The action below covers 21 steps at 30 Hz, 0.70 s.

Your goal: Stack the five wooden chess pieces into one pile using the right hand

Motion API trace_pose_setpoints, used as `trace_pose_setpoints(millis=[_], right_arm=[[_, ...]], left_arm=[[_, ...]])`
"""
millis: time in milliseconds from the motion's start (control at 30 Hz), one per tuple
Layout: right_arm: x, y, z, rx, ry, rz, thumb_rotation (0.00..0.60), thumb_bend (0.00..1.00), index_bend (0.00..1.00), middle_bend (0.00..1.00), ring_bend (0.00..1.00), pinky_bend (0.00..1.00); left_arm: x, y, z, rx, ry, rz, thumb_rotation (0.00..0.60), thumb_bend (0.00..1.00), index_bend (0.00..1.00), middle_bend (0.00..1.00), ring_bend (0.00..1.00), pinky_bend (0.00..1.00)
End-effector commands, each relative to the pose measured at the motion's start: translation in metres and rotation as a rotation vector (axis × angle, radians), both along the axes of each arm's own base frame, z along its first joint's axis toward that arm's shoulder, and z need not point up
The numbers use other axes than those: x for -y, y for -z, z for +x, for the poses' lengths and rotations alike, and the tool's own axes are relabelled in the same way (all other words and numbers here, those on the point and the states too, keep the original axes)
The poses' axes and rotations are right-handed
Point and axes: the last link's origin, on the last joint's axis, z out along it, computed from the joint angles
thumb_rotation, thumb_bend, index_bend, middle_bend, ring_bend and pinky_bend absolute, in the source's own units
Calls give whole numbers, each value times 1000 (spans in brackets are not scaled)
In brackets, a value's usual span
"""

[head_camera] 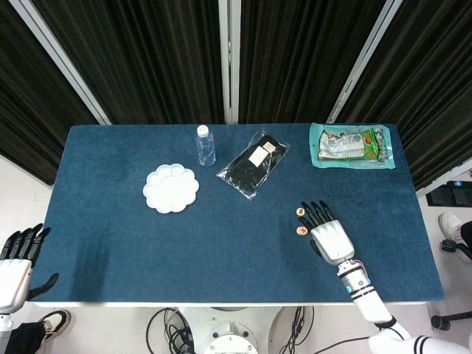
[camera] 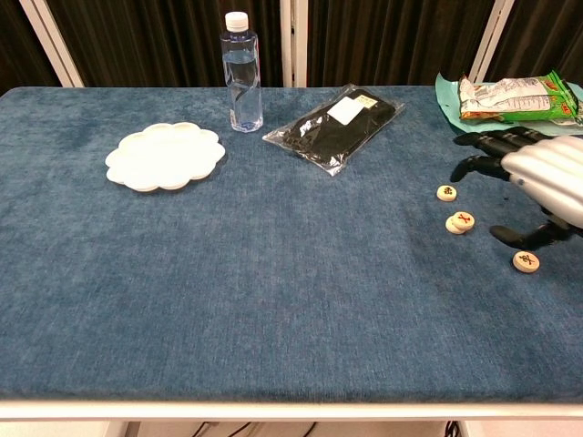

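Head view: the right robot hand (head_camera: 330,234) lies palm-down at lower right of centre on the blue table (head_camera: 147,243), its dark fingers spread and pointing toward the upper left of the frame. Nothing is held; the hand is released. Two wooden chess pieces show at its left edge: the upper piece (head_camera: 301,212) just beside the fingertips, and the lower piece (head_camera: 302,231) near the side of the hand. Both are flat discs lying face-up, so they have no long axis; their marked faces point up.

The left robot hand (head_camera: 18,258) sits at the lower left edge of the frame, off the table, fingers apart and holding nothing.

Chest view: the right robot hand (camera: 537,182) enters from the right edge, fingers arched above the table. This view shows more pieces than the head view. One disc (camera: 446,193) lies alone below the fingertips. A two-disc group (camera: 461,222) lies further down, one disc partly overlapping the other; it rests on top. A further disc (camera: 526,262) lies just below the thumb, hidden in the head view. The left robot hand is outside this view.

Toward the far side of the table: a white flower-shaped palette (camera: 165,156), a clear water bottle (camera: 241,73) standing upright, a black packet (camera: 335,127) lying diagonally, and a green snack bag (camera: 519,98) on a teal tray (head_camera: 316,147).
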Motion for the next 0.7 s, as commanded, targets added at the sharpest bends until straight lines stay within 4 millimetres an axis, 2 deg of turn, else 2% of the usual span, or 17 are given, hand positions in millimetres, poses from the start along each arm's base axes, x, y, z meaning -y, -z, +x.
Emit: trace_pose_setpoints(millis=[33,167,367,700], right_arm=[[-20,-10,-13,3,15,1,600,276,282,24,0,0],[-31,-15,-27,-11,48,3,600,269,344,23,0,0],[-34,-13,-42,-16,85,17,600,267,354,5,0,0],[-31,-4,-43,-10,106,43,600,268,354,6,0,0]], left_arm=[[0,1,1,-2,3,-3,600,230,36,0,0,0],[1,2,3,-5,10,-8,600,230,36,0,0,0],[2,2,4,-7,13,-3,600,230,36,0,0,0],[1,2,3,-6,7,-3,600,231,36,0,0,0]])
